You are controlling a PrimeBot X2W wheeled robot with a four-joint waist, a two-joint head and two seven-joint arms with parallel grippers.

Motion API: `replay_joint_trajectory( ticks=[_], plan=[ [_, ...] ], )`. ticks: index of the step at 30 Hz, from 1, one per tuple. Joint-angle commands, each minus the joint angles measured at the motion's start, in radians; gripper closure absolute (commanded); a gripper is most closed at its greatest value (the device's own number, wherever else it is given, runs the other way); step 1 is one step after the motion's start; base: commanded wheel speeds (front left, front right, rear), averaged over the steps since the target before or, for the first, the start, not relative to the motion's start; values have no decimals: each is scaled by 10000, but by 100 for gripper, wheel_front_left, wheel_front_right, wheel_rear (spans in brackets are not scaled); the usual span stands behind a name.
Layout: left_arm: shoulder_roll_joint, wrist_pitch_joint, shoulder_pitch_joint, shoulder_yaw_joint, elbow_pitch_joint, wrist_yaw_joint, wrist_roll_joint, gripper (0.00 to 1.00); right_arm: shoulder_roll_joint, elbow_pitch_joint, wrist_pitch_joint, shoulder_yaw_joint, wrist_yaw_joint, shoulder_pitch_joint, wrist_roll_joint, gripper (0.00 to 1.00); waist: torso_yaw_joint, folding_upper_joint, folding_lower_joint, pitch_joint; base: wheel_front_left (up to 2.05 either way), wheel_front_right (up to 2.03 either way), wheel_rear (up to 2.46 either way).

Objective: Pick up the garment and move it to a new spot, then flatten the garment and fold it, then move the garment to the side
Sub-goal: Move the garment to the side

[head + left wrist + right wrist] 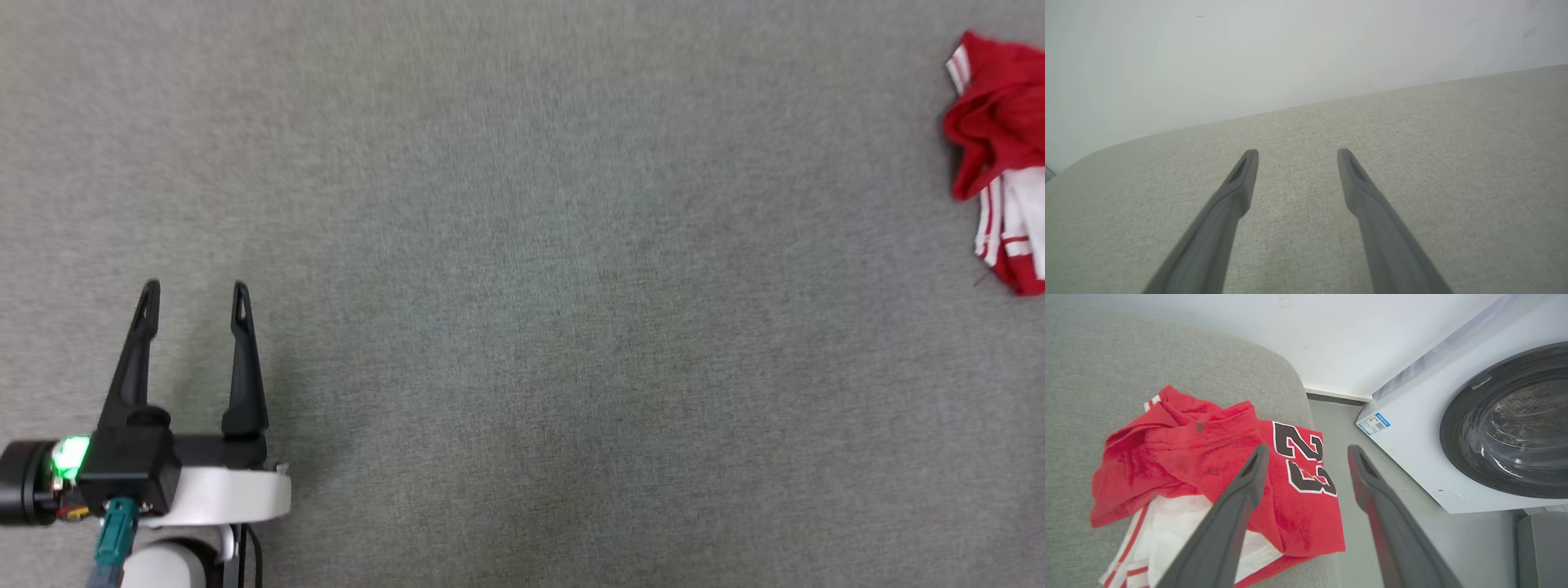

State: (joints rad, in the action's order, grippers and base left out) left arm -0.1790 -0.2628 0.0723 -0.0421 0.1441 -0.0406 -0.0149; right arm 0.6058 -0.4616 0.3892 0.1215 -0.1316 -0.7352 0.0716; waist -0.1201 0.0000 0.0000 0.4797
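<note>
The left gripper (196, 287) sits at the lower left of the head view, low over the grey cloth surface (522, 343), its two dark fingers spread wide with nothing between them. Its own wrist view shows the same open pair over bare fabric, with a pale wall (1249, 61) behind. In the right wrist view, the right gripper (1308, 447) also has its fingers wide apart and holds nothing. It hangs over the near edge of the shirt (1180, 457). One finger crosses in front of the cloth, and I cannot tell whether it touches. The shirt lies crumpled in a heap near the rounded corner of the grey surface, at the far right edge of the head view, well apart from the left gripper. A white sleeve (1171, 522) with red stripes shows below the red folds, and the black number 23 (1304, 463) faces up. Beyond the corner are the floor (1337, 428) and a white washing machine (1412, 465) with a dark round door.
</note>
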Motion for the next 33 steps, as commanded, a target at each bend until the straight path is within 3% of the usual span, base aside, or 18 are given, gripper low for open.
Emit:
replay_joint_trajectory(
  ticks=[1, 16, 25, 33],
  plan=[
    [40, -26, -243, -47, -57, -69, -45, 0, -266, 356, -385, 53, 19, 268, -11, 0, 21, 0, 0, -618, 0, 0, 0],
    [374, -26, -1251, -47, -498, -189, -71, 0, -2697, 4217, -3412, -163, 17, 2805, -240, 0, 471, 0, 0, -2568, 0, 0, 0],
    [525, -26, -1495, 140, -963, -194, -5, 0, -3989, 4559, -4818, -808, 17, 4615, 104, 0, 846, 0, 0, -3344, 0, 0, 0],
    [568, -26, -1679, 207, -1222, -169, -5, 0, -4526, 4010, -5620, -1163, 17, 5827, 375, 0, 1144, 0, 0, -3827, 0, 0, 0]
  ],
)
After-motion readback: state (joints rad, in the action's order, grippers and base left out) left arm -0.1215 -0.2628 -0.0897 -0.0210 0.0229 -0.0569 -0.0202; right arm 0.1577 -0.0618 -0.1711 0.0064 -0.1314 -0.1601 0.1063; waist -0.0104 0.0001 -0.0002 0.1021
